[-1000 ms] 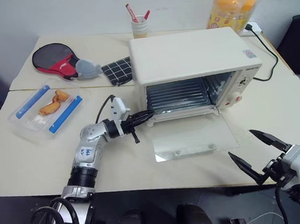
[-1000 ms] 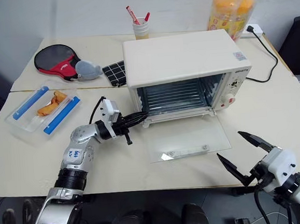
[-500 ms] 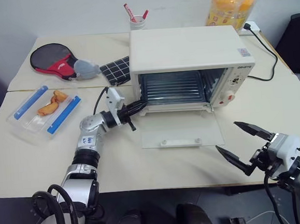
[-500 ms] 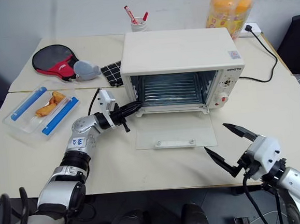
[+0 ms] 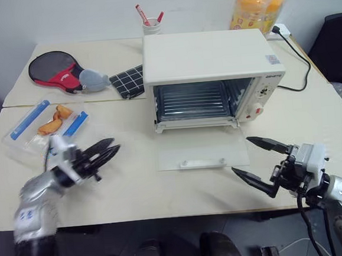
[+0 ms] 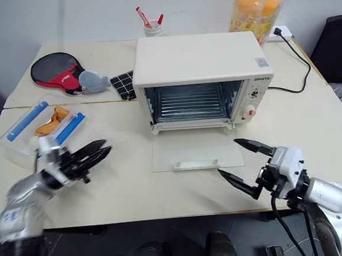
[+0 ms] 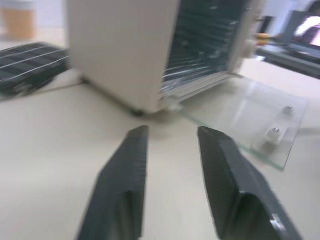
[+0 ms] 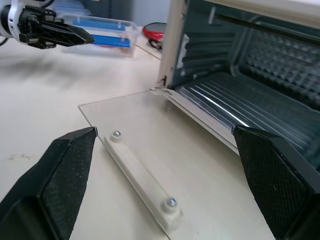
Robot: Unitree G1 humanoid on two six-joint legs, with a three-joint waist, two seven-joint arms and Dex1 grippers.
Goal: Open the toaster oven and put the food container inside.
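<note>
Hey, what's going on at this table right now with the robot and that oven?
The toaster oven stands open, its glass door flat on the table. The food container sits untouched on the robot's left, clips on. The left claw hovers empty near it, fingers slightly apart. The right claw hangs wide open in front of the door, holding nothing.

Two cream tables (image 5: 134,193) butted together, seam visible. Plain pale wall (image 5: 61,18) behind. Dark floor (image 6: 180,246) below the front edge.
</note>
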